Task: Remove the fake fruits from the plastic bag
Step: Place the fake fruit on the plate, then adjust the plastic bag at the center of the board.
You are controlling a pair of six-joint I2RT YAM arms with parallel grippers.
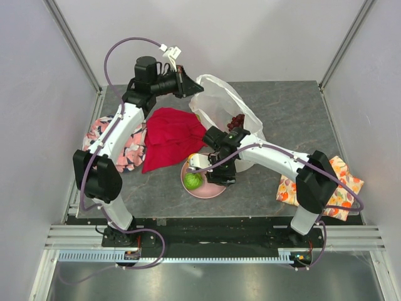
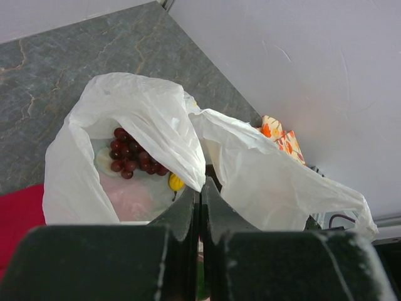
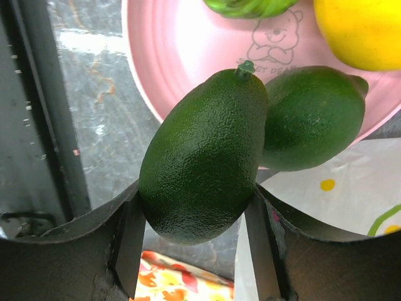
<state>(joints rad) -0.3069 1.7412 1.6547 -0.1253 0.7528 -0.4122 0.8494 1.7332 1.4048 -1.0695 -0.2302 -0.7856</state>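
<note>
right gripper [image 3: 194, 210] clamped on avocado [image 3: 203, 150] over pink plate [image 3: 163, 56] rim | second dark green fruit [image 3: 313, 119] lay on plate, touching it | lime [image 3: 247, 5] and yellow citrus [image 3: 360, 31] cut off by frame | left gripper [image 2: 200, 200] pinched closed on plastic bag [image 2: 150, 113] rim | grape bunch [image 2: 131, 153] sat inside bag; small yellow fruit [image 2: 177, 182] half hidden by a fold

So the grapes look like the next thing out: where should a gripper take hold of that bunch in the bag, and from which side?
Probably across the middle of the grape bunch, coming down through the open mouth of the plastic bag. The bunch lies flat on the bag's floor with no stem showing, and the bag's walls rise around it, the left gripper pinching the rim.
</note>
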